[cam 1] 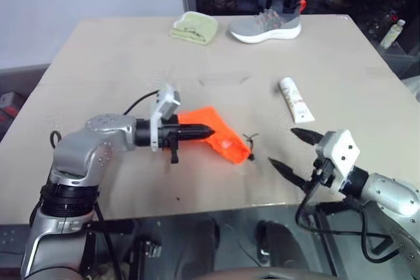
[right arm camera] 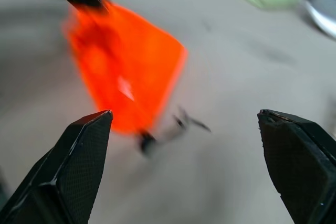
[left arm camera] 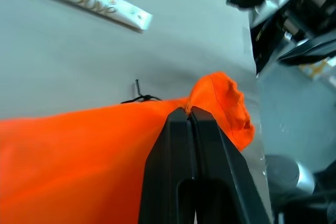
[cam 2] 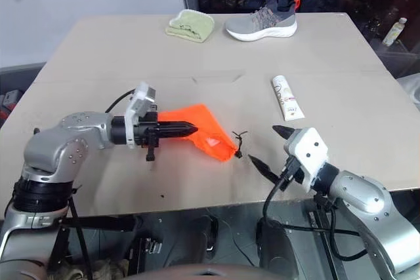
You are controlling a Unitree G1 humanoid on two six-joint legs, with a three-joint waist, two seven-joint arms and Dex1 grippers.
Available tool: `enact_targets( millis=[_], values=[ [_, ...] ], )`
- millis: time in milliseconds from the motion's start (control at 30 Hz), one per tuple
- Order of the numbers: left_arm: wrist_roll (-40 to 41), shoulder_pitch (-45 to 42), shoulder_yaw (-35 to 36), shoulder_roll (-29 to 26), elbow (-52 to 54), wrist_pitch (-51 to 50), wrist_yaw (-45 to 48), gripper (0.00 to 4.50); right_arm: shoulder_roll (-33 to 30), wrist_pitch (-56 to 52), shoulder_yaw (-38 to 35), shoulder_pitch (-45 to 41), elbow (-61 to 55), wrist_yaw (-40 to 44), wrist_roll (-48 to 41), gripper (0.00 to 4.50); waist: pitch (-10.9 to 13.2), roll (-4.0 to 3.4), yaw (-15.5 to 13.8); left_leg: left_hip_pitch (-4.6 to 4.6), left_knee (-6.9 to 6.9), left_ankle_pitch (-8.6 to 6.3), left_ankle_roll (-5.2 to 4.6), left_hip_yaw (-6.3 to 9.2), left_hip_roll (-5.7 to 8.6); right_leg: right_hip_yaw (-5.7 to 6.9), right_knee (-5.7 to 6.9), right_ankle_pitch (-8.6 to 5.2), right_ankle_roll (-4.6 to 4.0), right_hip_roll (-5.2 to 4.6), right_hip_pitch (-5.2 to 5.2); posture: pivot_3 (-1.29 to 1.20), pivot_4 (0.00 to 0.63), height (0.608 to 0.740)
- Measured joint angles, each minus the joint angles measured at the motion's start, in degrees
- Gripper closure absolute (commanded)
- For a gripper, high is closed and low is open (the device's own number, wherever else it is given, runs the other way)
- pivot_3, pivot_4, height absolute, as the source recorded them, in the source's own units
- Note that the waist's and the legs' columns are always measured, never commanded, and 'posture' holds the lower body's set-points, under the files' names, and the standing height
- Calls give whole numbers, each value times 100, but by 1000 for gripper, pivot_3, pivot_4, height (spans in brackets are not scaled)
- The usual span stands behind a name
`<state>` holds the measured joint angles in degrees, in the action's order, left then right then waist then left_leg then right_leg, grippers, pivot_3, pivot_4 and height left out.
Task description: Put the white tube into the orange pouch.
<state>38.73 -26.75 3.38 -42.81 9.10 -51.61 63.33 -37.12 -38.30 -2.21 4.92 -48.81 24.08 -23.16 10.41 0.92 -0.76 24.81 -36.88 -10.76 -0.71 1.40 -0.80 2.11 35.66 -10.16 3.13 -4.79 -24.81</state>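
Green cloth beside grey shoe

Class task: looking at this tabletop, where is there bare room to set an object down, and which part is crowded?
Bare: the table's left side, beside the green cloth, and the stretch between the shoe and the white tube. Crowded: the near edge, where the left gripper pinches the orange pouch and the open right gripper waits beside its cord.

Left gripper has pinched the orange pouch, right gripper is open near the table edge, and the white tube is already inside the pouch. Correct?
No. The white tube lies on the table, outside the orange pouch, as the left eye view shows. The rest holds.
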Motion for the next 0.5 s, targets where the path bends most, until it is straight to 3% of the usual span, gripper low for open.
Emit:
enact_targets(
  millis=[100, 267, 500],
  values=[
    [152, -104, 163, 42, -336, -168, -108, 4483, 72, -562, -11, -389, 192, -264, -9, 0, 0, 0, 4, 0, -1, 0, -1, 1, 0, 0, 1, 0, 0, 1, 1, 0, 150, 740],
    [195, -159, 243, 219, -494, -162, -313, 4483, 599, -1736, -129, -2011, 1743, -1108, 216, 0, 0, 1, 28, 2, -3, 1, -1, -3, 7, -6, 5, 1, -1, 0, -2, 0, 150, 740],
    [194, 43, 227, 403, -402, -37, -483, 4483, 1052, -1755, -94, -3878, 4409, -1345, 626, 0, 1, 1, 27, 8, 9, 2, -3, -4, 12, -18, 5, 1, -3, 11, -10, 0, 150, 740]
  ],
)
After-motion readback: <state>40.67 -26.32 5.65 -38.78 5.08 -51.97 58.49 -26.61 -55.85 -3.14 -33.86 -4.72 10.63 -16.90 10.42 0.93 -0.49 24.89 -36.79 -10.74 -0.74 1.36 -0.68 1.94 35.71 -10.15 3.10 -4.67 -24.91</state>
